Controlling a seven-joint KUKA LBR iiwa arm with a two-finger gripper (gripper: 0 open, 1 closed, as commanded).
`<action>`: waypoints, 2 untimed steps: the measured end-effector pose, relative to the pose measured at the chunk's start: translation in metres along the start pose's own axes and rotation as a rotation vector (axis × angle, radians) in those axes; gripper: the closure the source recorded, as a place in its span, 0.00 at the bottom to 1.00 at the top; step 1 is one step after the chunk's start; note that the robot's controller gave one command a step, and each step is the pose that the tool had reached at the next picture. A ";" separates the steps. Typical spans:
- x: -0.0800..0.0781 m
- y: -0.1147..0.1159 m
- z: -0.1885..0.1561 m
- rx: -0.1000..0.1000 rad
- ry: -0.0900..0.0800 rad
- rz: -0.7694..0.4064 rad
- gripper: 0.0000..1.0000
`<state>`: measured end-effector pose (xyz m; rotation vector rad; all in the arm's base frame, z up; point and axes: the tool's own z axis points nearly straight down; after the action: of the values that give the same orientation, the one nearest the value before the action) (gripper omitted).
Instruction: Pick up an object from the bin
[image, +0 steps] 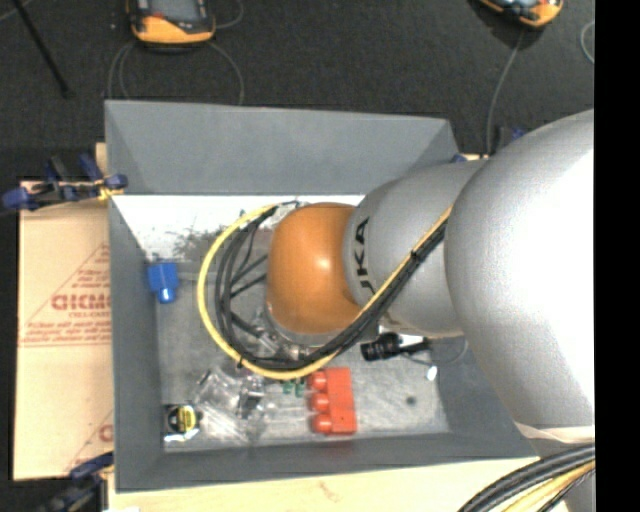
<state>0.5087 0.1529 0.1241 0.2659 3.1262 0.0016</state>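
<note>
Hanging low over the middle of the bin (135, 330), the arm's orange cover (310, 265) hides most of the tool (272, 352); spread or pressed together, I cannot tell. Nearest lie a red studded block (332, 400) and crumpled clear plastic (225, 395). The block looks light and stiff, best pinched across its long flat sides.

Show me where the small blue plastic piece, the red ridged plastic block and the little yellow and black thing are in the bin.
small blue plastic piece (162, 281), camera view, middle of its blue body.
red ridged plastic block (332, 402), camera view, centre of its top face.
little yellow and black thing (182, 420), camera view, its middle.
</note>
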 end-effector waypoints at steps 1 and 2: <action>0.001 0.014 0.006 0.001 -0.001 0.028 0.00; -0.005 0.002 -0.005 -0.001 -0.002 0.171 0.00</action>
<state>0.5137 0.1540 0.1287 0.5313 3.0905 0.0040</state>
